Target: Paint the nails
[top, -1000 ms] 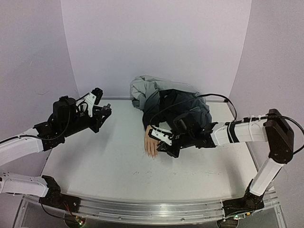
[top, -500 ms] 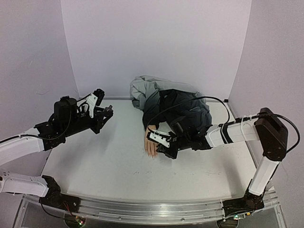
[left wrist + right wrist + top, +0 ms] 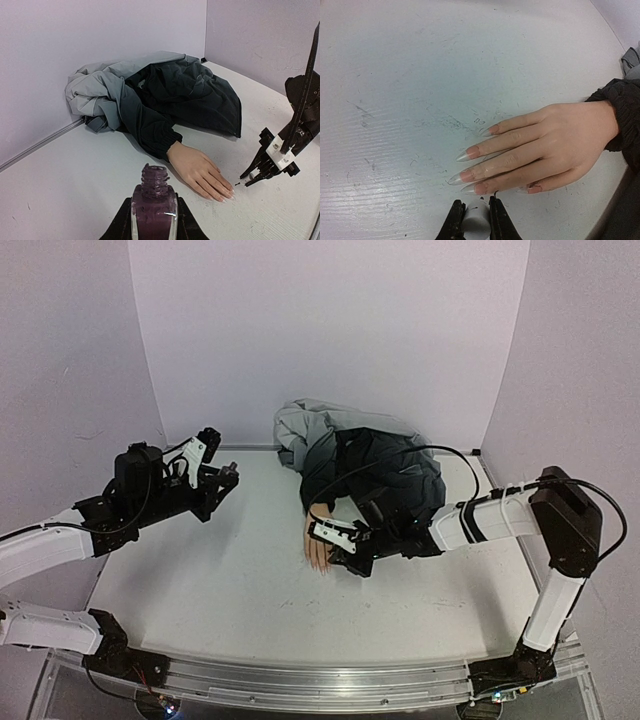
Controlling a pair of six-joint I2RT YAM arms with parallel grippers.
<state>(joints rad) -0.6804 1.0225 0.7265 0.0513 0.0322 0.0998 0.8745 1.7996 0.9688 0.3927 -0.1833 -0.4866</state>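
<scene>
A pale mannequin hand [image 3: 317, 548] lies palm down, its wrist in a dark jacket sleeve. Its nails [image 3: 470, 152] are long and pointed, pinkish with clear tips, with faint dark streaks on some. My right gripper [image 3: 476, 212] is shut on a white brush cap [image 3: 477, 222], just below the fingertip nearest it. A thin dark brush tip [image 3: 496, 192] pokes out beside that finger. In the top view the right gripper [image 3: 338, 558] sits at the hand's fingertips. My left gripper [image 3: 154, 222] is shut on an uncapped bottle of purple polish [image 3: 154, 202], held upright well to the left [image 3: 226, 478].
A crumpled grey and black jacket [image 3: 350, 455] is heaped against the back wall behind the hand. The white table top [image 3: 220, 580] is scuffed near the fingertips. Lilac walls close in the back and both sides.
My right gripper has edged left and nearer the fingertips, its elbow drawing inward. The left arm and bottle have stayed put.
</scene>
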